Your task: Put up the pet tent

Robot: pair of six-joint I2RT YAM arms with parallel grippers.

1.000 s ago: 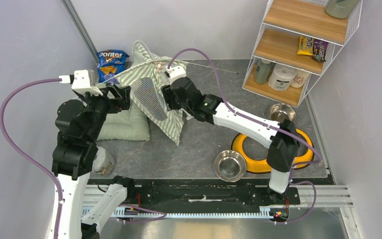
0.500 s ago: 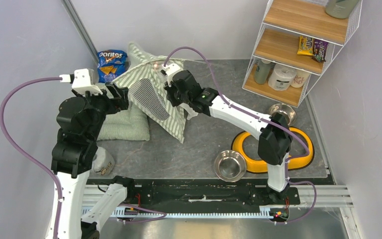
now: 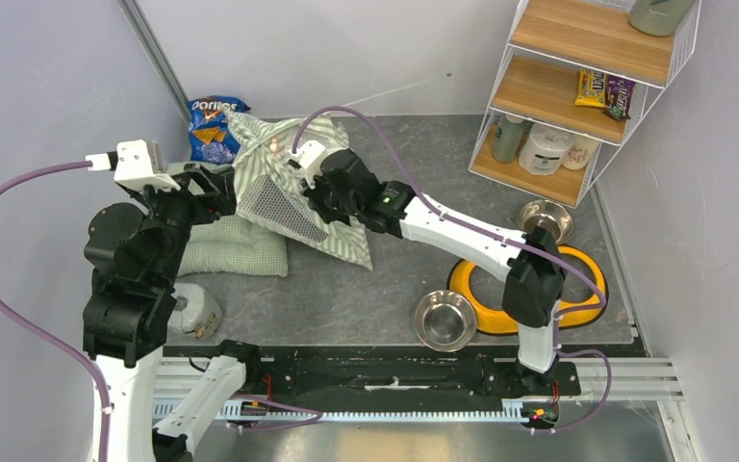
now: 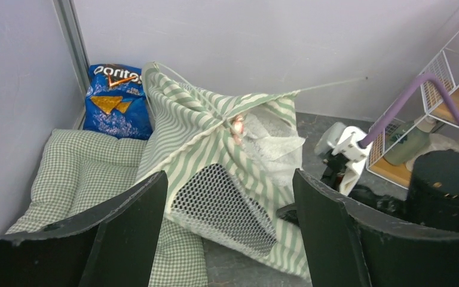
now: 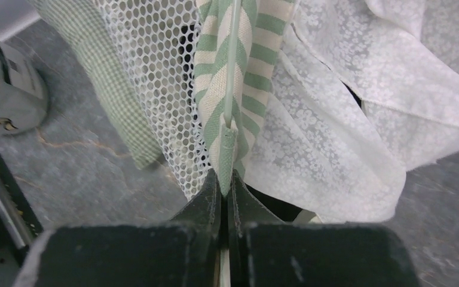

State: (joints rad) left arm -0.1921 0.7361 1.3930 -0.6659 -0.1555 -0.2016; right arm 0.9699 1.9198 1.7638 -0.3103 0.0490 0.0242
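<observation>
Grey stone-look tabletop (image 3: pixel 385 279). The pet tent (image 3: pixel 279 197) is slumped at the back left, half on the quilted cushion (image 3: pixel 236 252). Its striped pole sleeve (image 5: pixel 227 137) is pinched by the right gripper (image 5: pixel 224 190), likely for pulling upright. The left gripper (image 4: pixel 228 185) is held wide apart, empty.

Lab test cell: plain grey partition walls (image 3: pixel 48 77), black mounting rail (image 3: pixel 394 377), wire shelf (image 3: pixel 544 91) of staged goods.

"Doritos" on blue bag (image 4: pixel 118 98) (chips)

The pet tent (image 3: pixel 289 197) is green-and-white striped with white mesh; the cushion (image 3: pixel 236 252) pale green gingham, the Doritos bag (image 3: pixel 210 120) blue.
</observation>
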